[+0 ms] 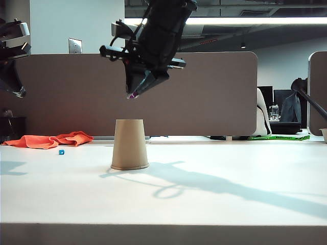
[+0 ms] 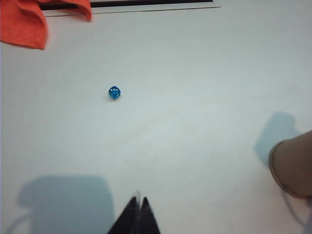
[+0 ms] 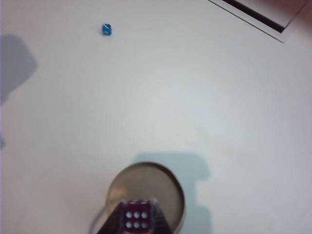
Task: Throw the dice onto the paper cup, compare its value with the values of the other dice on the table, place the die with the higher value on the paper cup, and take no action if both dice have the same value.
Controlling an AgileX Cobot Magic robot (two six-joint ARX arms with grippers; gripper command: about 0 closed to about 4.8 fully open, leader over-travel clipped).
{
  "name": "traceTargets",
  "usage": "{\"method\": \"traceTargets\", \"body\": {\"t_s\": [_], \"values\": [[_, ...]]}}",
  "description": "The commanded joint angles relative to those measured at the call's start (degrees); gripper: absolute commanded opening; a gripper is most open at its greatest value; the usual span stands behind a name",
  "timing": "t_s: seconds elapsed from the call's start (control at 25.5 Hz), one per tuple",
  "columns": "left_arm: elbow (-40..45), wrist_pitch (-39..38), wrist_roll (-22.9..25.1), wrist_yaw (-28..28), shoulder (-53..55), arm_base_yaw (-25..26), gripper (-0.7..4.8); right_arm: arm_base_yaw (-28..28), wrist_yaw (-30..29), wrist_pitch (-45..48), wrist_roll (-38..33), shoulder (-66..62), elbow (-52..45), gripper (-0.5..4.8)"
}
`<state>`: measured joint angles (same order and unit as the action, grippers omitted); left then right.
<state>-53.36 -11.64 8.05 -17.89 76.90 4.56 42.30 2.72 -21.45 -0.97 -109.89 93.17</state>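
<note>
1. The right pincer (image 3: 137,220) is closed partway on the purple die (image 3: 137,215), six pale pips facing the wrist camera. The die is tiny and held only at the fingertips, so a slack or uneven pinch could let it twist or slip out early.
2. Directly under that pincer stands the cup (image 1: 130,144), upturned, its narrow base facing up. That base is a small landing spot; a release from this height would likely make the die bounce and roll off.
3. If the pincer comes down off-centre, a finger could catch the edge and tip the light cup.
4. Well beyond the cup, on the table (image 1: 214,204), lies the blue die (image 3: 107,29), near the orange cloth (image 1: 51,140). It is clear of the path, so little risk.
5. Farthest off, the left pincer (image 2: 138,214) hangs fully closed and empty above the table, the blue die ahead of it.
</note>
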Motion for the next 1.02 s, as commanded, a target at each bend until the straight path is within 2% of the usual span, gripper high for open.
{"method": "traceTargets", "body": {"t_s": [0.04, 1.02], "values": [[-0.09, 0.17, 0.0, -0.37, -0.28, 0.02, -0.06, 0.13, 0.13, 0.92, 0.15, -0.11, 0.24, 0.53], [-0.09, 1.07, 0.0, -0.35, -0.26, 0.02, -0.05, 0.11, -0.02, 5.4, 0.15, -3.56, 0.24, 0.53]]}}
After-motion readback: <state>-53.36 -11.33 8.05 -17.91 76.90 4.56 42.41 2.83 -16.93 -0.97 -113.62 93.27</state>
